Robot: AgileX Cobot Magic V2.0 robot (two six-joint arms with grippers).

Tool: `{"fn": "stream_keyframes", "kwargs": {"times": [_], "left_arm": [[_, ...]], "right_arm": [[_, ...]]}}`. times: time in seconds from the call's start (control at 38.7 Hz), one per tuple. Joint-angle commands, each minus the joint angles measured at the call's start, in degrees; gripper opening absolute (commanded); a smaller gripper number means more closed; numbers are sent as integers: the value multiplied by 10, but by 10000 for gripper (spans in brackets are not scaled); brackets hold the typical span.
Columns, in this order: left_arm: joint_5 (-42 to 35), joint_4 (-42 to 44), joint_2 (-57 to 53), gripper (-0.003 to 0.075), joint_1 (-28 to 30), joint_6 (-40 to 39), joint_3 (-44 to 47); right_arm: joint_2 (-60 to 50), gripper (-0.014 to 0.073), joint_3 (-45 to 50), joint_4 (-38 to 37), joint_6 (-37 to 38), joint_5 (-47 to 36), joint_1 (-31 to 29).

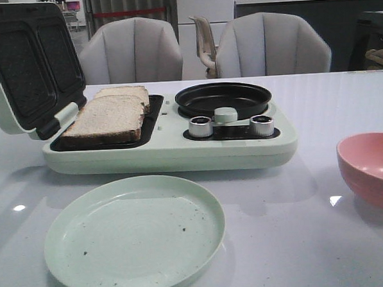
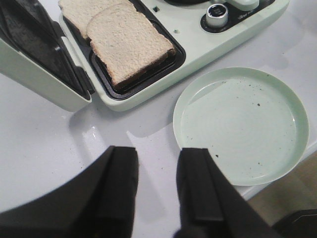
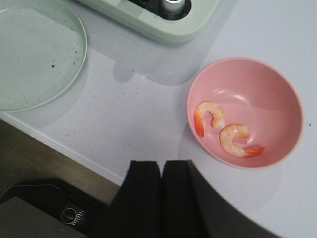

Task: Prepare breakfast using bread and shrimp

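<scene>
Landmark: pale green breakfast maker point(image 1: 172, 148), smooth plastic, lid open, on glossy white worktop point(image 1: 299, 241).
Bread: two square porous slices point(image 1: 110, 115), brown crusts, overlapping on the maker's dark ribbed grill plate.
Pan: round black non-stick pan point(image 1: 223, 98), on the maker beside the bread.
Plate: round matte green plate point(image 1: 135, 235), speckled, just in front of the maker.
Shrimp: two curled, glossy shrimp point(image 3: 228, 131), orange tails, inside smooth pink bowl point(image 3: 277, 89) right of the maker.
Left fingers point(image 2: 157, 186): black, blocky, parted, holding nothing.
Right fingers point(image 3: 161, 193): pressed together, holding nothing.

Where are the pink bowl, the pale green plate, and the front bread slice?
Round pink bowl point(image 3: 277, 84), right wrist view, bare inner wall.
Round pale green plate point(image 1: 135, 233), front view, bare centre.
Front square beige bread slice point(image 2: 129, 42), left wrist view, top face.
</scene>
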Motion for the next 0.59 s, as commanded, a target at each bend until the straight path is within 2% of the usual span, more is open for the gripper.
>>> {"fn": "stream_keyframes", "kwargs": {"times": [0.0,0.16,0.31,0.57], "left_arm": [[-8,5,19,268,-1,-15,-44],[64,29,96,209,12,-15,-107],[61,55,173,162,42,-15,-128],[22,21,268,102,183,-15,-137]], "right_arm": [[-5,34,-13,-2,0,-36,-3],[-5,34,-13,-2,0,-36,-3],[-5,34,-13,-2,0,-36,-3],[-5,34,-13,-2,0,-36,-3]]}}
